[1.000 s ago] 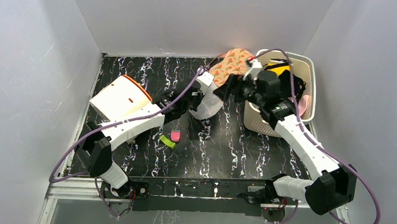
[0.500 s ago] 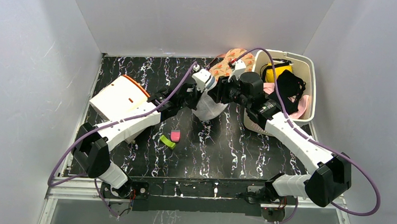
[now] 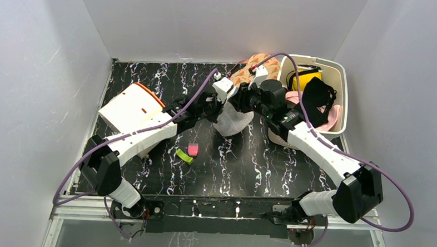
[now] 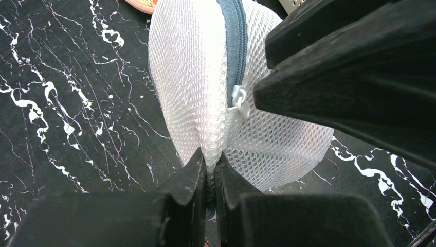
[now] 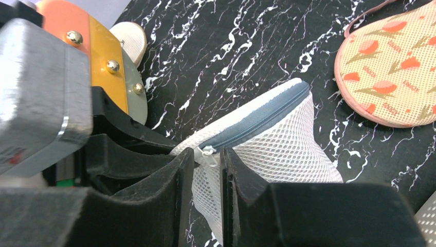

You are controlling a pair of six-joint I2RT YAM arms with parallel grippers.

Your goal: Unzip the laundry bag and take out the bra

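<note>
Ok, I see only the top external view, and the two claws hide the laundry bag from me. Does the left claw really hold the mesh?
Observer: Yes. In the left wrist view the left claw pinches a fold of the laundry bag between its closed fingers.
Operator: And the zipper, is it open?
Observer: No. The grey zipper is closed along the part that shows, and the white pull is at the end of it.
Operator: Does the right claw have the pull?
Observer: The pull sits at the mouth of the narrow gap of the right claw. Whether it is pinched, I cannot tell.
</note>
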